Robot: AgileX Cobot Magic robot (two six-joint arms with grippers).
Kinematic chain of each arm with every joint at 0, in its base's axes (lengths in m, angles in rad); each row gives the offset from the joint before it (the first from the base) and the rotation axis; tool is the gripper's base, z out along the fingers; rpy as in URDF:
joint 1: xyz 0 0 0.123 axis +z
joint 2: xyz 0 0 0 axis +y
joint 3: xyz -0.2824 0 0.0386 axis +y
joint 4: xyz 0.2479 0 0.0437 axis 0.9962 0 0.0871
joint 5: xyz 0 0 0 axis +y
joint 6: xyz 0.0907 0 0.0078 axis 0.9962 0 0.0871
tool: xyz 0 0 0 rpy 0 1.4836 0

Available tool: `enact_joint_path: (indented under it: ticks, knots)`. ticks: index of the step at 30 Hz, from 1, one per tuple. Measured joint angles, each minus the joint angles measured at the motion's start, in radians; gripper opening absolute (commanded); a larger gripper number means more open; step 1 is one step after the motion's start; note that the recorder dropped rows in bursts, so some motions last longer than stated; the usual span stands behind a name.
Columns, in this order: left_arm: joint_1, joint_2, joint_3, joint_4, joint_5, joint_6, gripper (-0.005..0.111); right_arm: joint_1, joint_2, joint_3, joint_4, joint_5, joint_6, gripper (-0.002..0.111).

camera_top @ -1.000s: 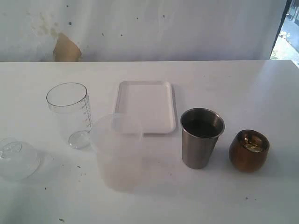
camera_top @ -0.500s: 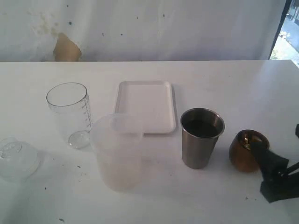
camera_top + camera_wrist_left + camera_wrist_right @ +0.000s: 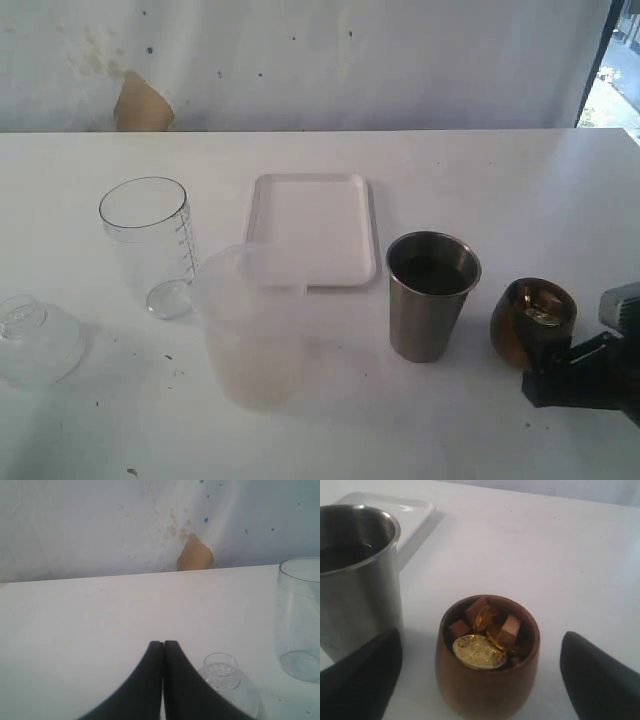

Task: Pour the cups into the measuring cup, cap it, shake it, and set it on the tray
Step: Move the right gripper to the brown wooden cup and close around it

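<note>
The clear measuring cup (image 3: 148, 245) (image 3: 300, 615) stands upright at the left of the table. Its dome cap (image 3: 35, 340) (image 3: 223, 673) lies nearer the front left edge. The steel tumbler (image 3: 432, 295) (image 3: 360, 575) and the brown cup (image 3: 533, 320) (image 3: 480, 692) stand at the right; the brown cup holds gold coins and small brown blocks. My right gripper (image 3: 542, 365) (image 3: 480, 636) is open, with its fingers on either side of the brown cup and not touching it. My left gripper (image 3: 163, 644) is shut and empty beside the cap; the exterior view does not show it.
The white tray (image 3: 314, 228) (image 3: 395, 502) lies flat at the middle back. A frosted plastic tub (image 3: 255, 325) stands in front of it, between the measuring cup and the steel tumbler. A white wall runs behind the table's far edge.
My right gripper came in from the right and moved up to the brown cup, its fingers now either side of it. Nothing on the table has shifted.
</note>
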State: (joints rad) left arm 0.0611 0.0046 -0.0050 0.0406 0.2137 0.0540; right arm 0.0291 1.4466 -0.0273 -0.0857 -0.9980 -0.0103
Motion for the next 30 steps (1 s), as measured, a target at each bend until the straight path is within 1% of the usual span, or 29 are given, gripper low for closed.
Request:
enact_joint_path:
  ticks: [7, 17, 20, 27, 30]
  knots:
    - [0.000, 0.000, 0.000, 0.000, 0.000, 0.000, 0.001, 0.000, 0.124, -0.090, 0.002, -0.006, 0.000, 0.080]
    - [0.000, 0.000, 0.000, 0.000, 0.000, 0.000, 0.001, 0.000, 0.217, -0.122, 0.002, -0.011, 0.000, 0.080]
    - [0.000, 0.000, 0.000, 0.000, 0.000, 0.000, 0.001, 0.000, 0.251, -0.122, 0.002, -0.043, 0.010, 0.080]
    - [0.000, 0.000, 0.000, 0.000, 0.000, 0.000, 0.001, 0.000, 0.338, -0.124, 0.002, -0.182, 0.032, 0.080]
    - [0.000, 0.000, 0.000, 0.000, 0.000, 0.000, 0.001, 0.000, 0.378, -0.134, 0.002, -0.201, 0.032, 0.080]
